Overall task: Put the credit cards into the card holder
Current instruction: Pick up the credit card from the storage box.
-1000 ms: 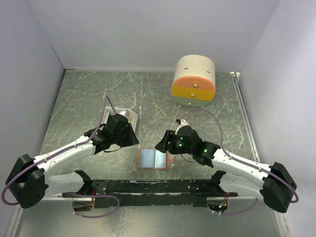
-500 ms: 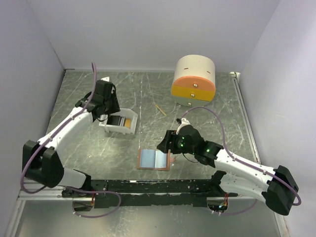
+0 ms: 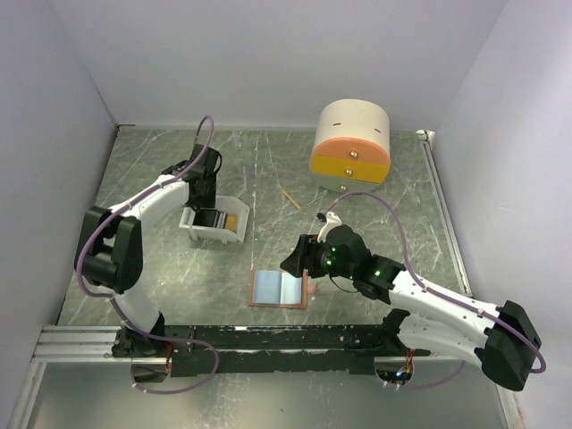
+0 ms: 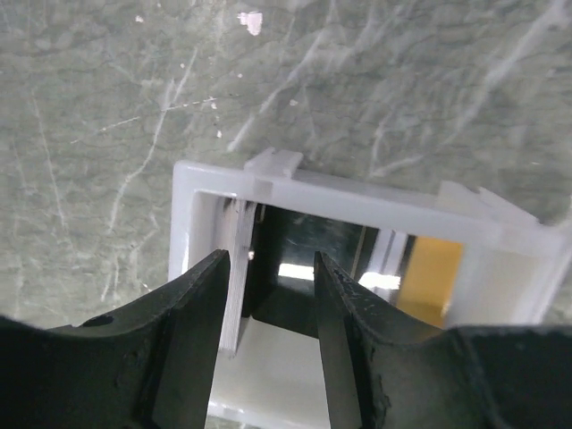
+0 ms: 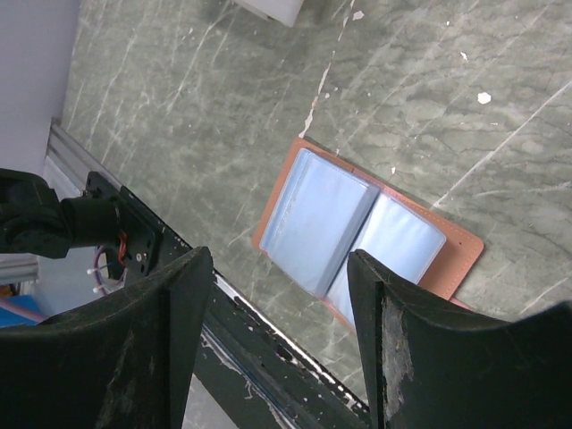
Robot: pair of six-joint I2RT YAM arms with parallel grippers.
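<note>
The credit cards stand in a white tray (image 3: 193, 223): a black card (image 3: 212, 219) and a gold-yellow card (image 3: 231, 221). My left gripper (image 3: 207, 198) hangs open over the tray's far left corner. In the left wrist view its fingertips (image 4: 218, 261) frame the black card (image 4: 284, 299) below without touching it, and the gold card (image 4: 431, 277) sits further right. The card holder (image 3: 280, 289) lies open on the table, salmon outside, light blue inside. My right gripper (image 3: 293, 261) hovers open just right of the holder (image 5: 357, 223), with nothing between its fingers.
A round cream, orange and yellow drawer box (image 3: 351, 146) stands at the back right. A thin wooden stick (image 3: 290, 198) lies between it and the tray. The black rail (image 3: 268, 340) with the arm bases runs along the near edge.
My left arm has swung from the tray's near side up and round to its far side, and its jaws have widened. The right arm and the card holder have barely moved.
</note>
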